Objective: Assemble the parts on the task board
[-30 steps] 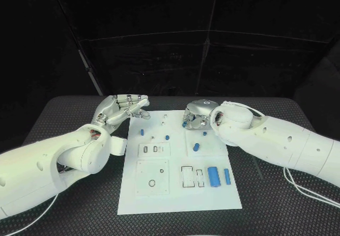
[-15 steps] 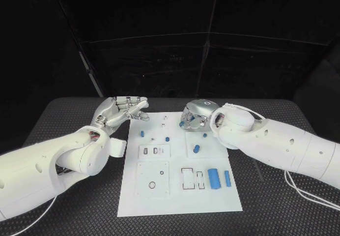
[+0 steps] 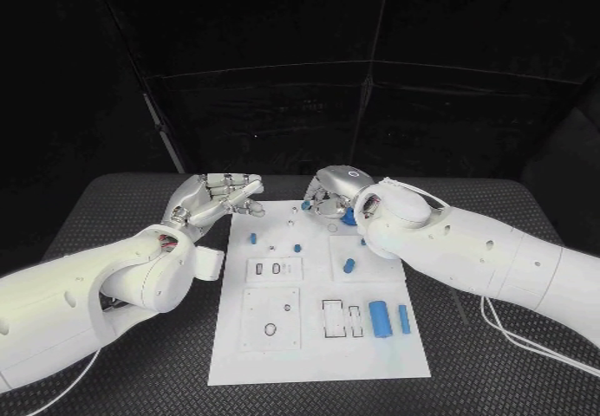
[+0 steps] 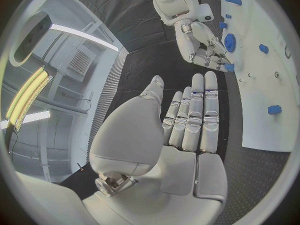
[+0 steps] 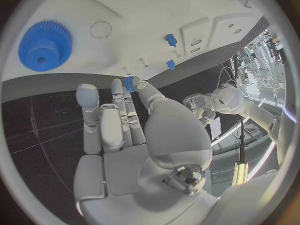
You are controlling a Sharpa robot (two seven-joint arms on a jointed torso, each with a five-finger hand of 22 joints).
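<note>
Fingers of the left hand (image 3: 215, 196) hung slightly bent and close together, holding nothing, beside the task board's (image 3: 319, 347) far left corner. Over its far edge, the right hand (image 3: 333, 198) pinched a small blue part (image 5: 130, 81).

I see the black table (image 3: 125, 199) with a woven, mesh-like surface spreading on all sides in my head view. Behind the table's far edge hangs a dark backdrop (image 3: 375, 104), its panels creased above the table.
</note>
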